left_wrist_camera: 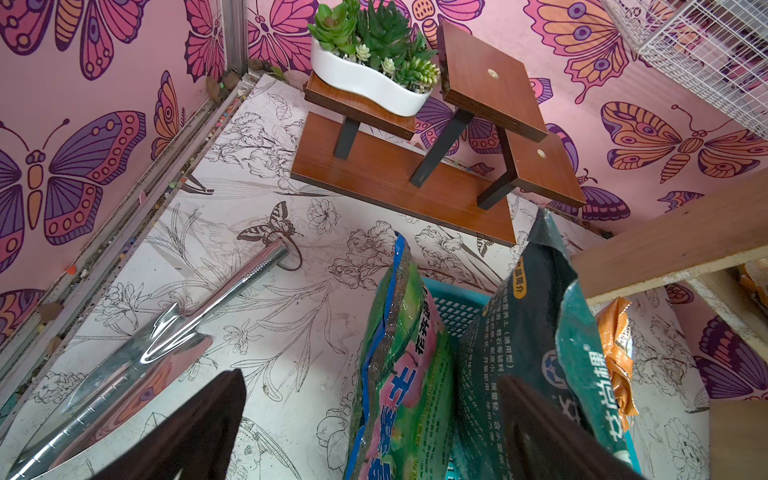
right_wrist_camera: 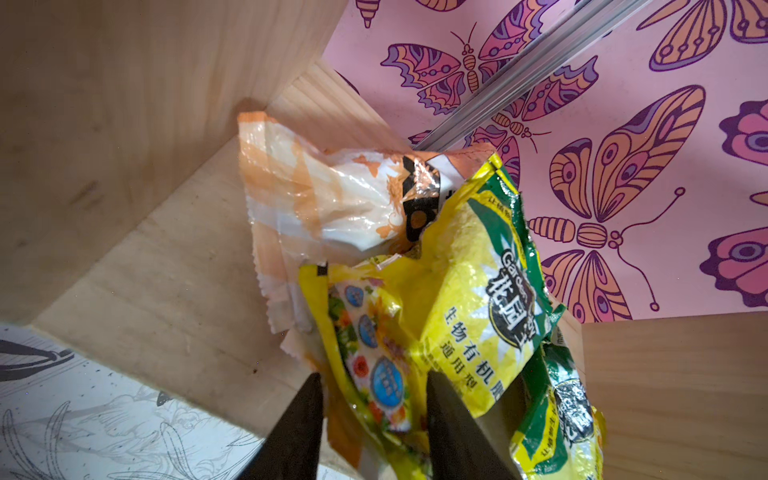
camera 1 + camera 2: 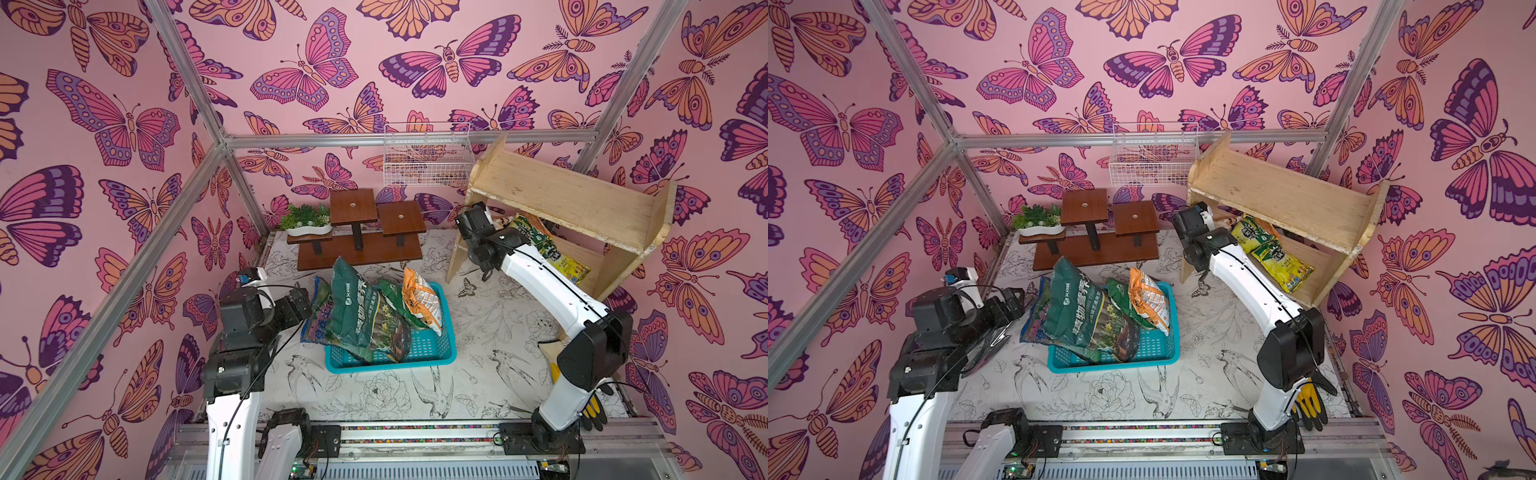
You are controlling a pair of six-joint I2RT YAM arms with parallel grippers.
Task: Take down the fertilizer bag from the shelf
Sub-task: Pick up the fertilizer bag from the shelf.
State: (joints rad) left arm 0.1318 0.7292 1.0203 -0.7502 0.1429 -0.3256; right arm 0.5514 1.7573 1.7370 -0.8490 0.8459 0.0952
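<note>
The pale plywood shelf (image 3: 573, 199) (image 3: 1287, 195) stands at the back right. On its lower tier lies a yellow-green fertilizer bag (image 3: 528, 228) (image 3: 1254, 232) (image 2: 457, 291). My right gripper (image 2: 374, 415) reaches in under the upper board, and its two dark fingers press on the bag's near end from both sides. A second yellow bag (image 2: 561, 407) (image 3: 1281, 262) lies beside it, and an orange-white bag (image 2: 332, 199) lies behind. My left gripper (image 1: 374, 436) is open at the left of the teal basket (image 3: 432, 357), its fingers wide apart on either side of a pink-green bag (image 1: 399, 374).
The teal basket holds several bags, among them a dark green one (image 3: 361, 316) and an orange one (image 3: 419, 299). A brown stepped stand (image 3: 361, 249) carries a white planter (image 3: 307, 224). A white wire basket (image 3: 428, 153) hangs on the back wall. A metal trowel (image 1: 166, 332) lies at the left, and gloves (image 3: 1308, 403) by the right arm's base.
</note>
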